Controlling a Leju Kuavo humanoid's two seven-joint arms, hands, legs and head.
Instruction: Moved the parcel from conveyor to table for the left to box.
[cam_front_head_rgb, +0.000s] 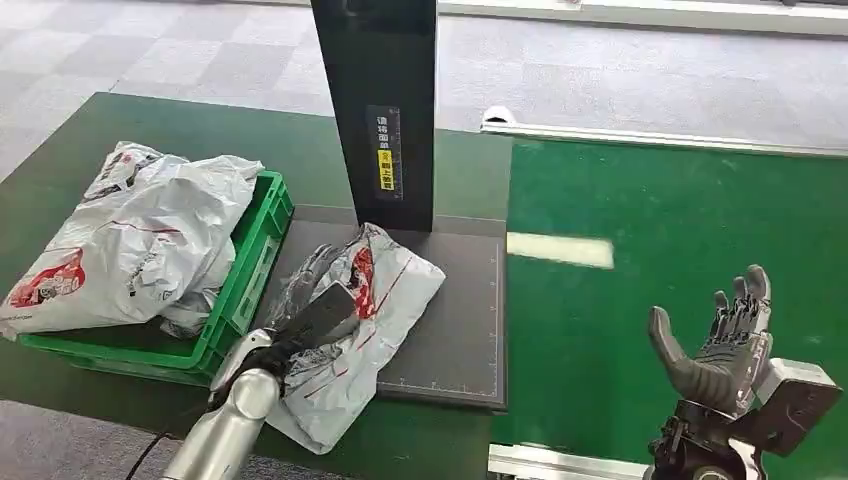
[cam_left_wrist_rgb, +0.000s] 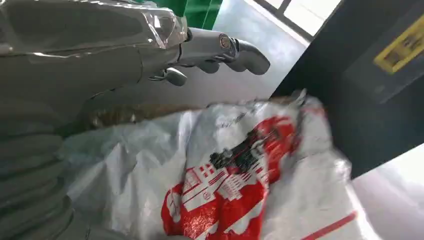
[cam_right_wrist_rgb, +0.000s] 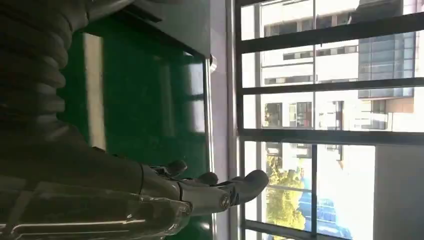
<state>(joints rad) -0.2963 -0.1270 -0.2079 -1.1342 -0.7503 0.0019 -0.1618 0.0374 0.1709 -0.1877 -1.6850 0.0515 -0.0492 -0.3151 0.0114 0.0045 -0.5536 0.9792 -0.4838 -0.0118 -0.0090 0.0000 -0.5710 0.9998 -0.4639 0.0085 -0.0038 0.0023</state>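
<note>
- The parcel, a crumpled white plastic mailing bag with red and black print, is lying on a dark grey square mat, with its near end hanging over the mat's front edge onto the dark green surface.
- The left hand is open at the left side of this parcel; in the head view its fingers are lying stretched along the bag, and in the left wrist view they are standing clear above the plastic, so I cannot tell whether the fingers are pinching it.
- The right hand is hovering over the bright green conveyor belt, its fingers spread and pointing up, holding nothing.
- Just beside the mat, a green plastic crate is holding a larger pile of white printed bags.
- A black upright post with a yellow label is standing at the mat's far edge, close behind the parcel.
</note>
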